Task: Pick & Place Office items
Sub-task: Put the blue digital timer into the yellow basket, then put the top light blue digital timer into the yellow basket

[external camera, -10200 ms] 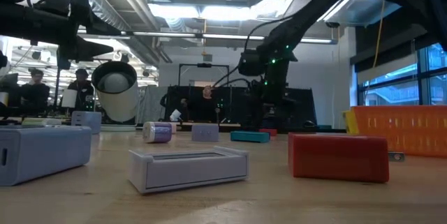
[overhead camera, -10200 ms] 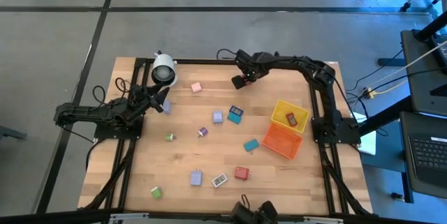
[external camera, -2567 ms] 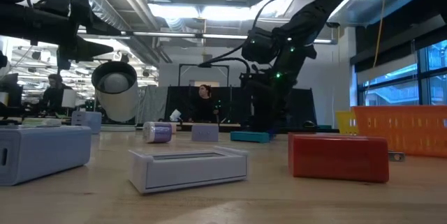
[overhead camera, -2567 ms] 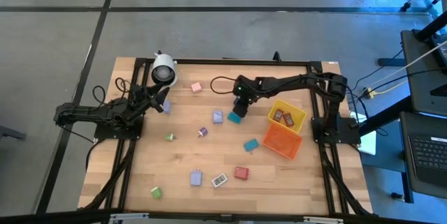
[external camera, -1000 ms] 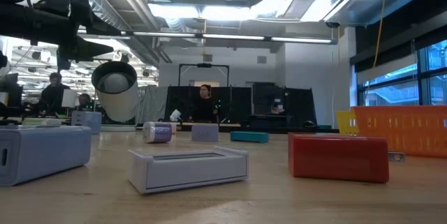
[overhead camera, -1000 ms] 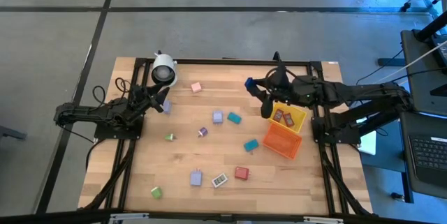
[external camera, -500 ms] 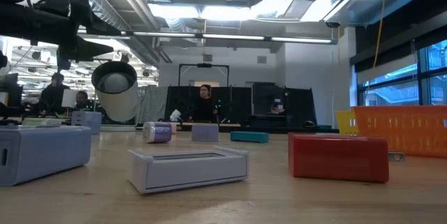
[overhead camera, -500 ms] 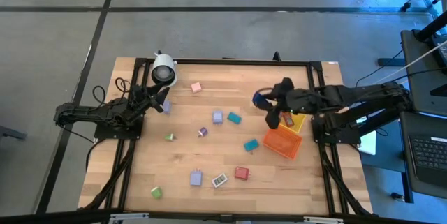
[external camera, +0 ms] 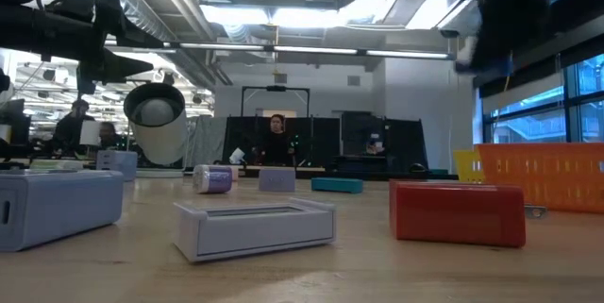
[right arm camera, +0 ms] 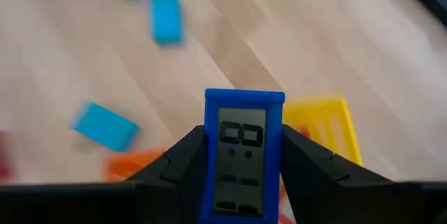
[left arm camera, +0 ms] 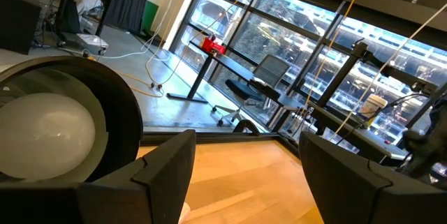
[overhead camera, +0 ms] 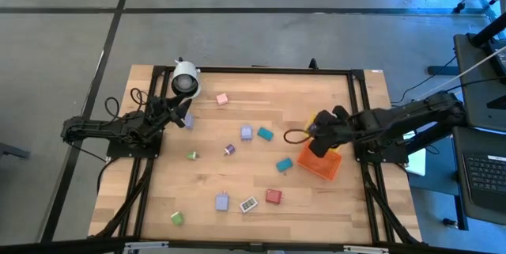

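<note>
Small office items lie scattered on the wooden table (overhead camera: 237,179): a pink block (overhead camera: 222,98), a lavender block (overhead camera: 247,133), two teal blocks (overhead camera: 265,134) (overhead camera: 284,164), a red block (overhead camera: 273,196) and a white piece (overhead camera: 248,204). My right gripper (overhead camera: 319,142) hangs over the bins at the right, shut on a blue item with a dark display face (right arm camera: 244,151). At the table's left my left gripper (overhead camera: 180,116) waits open and level beside the white cylinder (overhead camera: 185,78), nothing between its fingers (left arm camera: 167,165). My right gripper pinches the blue item by its two long side edges (right arm camera: 208,161) between its two fingers (right arm camera: 174,168). The fingers slant down from above. The item is lifted clear, its display face up toward the wrist camera, above the edge of the yellow bin (right arm camera: 321,123).
An orange bin (overhead camera: 318,164) stands next to the yellow bin at the right, both partly under my right arm. More pieces lie near the front: a lavender block (overhead camera: 223,201) and a green block (overhead camera: 176,217). A dark frame runs round the table's edges.
My right gripper has carried the blue item from the far side toward the table's near edge and up toward the bins, tipping from nearly level to slanting steeply down. The item has been picked up off the table. The loose pieces have not moved.
</note>
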Controlling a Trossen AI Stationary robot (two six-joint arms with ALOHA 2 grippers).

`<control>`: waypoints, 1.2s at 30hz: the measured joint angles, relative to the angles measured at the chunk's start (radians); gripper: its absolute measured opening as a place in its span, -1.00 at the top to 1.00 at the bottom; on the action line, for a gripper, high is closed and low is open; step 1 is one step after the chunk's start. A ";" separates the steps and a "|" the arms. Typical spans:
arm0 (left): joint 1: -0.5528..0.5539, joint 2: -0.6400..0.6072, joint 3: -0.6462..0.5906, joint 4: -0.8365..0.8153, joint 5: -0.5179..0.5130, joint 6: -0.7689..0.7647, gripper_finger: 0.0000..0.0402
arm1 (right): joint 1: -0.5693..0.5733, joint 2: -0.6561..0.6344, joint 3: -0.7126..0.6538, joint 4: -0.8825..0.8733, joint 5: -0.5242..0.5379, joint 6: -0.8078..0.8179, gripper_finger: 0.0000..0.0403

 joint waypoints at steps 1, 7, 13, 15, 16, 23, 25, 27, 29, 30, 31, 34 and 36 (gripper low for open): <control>0.000 0.000 0.000 0.000 0.000 0.000 -0.25 | 0.000 0.000 -0.031 -0.002 0.000 0.020 0.23; 0.000 0.000 0.000 0.000 0.000 0.000 -0.25 | -0.029 0.000 -0.194 0.012 -0.009 0.181 0.22; 0.000 0.000 0.000 0.000 0.000 0.000 -0.25 | -0.066 0.000 -0.306 0.056 -0.052 0.366 0.17; 0.000 0.000 0.000 0.000 0.000 0.000 -0.25 | -0.076 0.000 -0.331 0.055 -0.083 0.392 0.14; 0.000 0.000 0.000 0.000 0.000 0.000 -0.25 | -0.079 0.000 -0.339 0.055 -0.097 0.394 0.12; 0.000 0.000 0.000 0.000 0.000 0.000 -0.25 | -0.106 0.001 -0.345 0.055 -0.109 0.416 -0.01; 0.000 0.000 0.000 0.000 0.000 0.000 -0.25 | -0.115 0.001 -0.333 0.056 -0.096 0.411 -0.08; 0.000 0.000 0.000 0.000 0.000 0.000 -0.25 | -0.125 0.001 -0.318 0.054 -0.082 0.407 -0.15; 0.000 0.000 0.000 0.000 0.000 0.000 -0.25 | -0.138 0.001 -0.293 0.054 -0.069 0.405 -0.23; 0.000 0.000 0.000 0.000 0.000 0.000 -0.25 | -0.144 0.001 -0.277 0.054 -0.064 0.405 -0.27; 0.000 0.000 0.000 0.000 0.000 0.000 -0.25 | -0.150 0.001 -0.259 0.054 -0.059 0.404 -0.31; 0.000 0.000 0.000 0.000 0.000 0.000 -0.25 | -0.169 0.001 -0.195 0.063 -0.043 0.400 -0.40; 0.000 0.000 0.000 0.000 0.000 0.000 -0.25 | -0.177 0.001 -0.163 0.099 -0.022 0.374 -0.44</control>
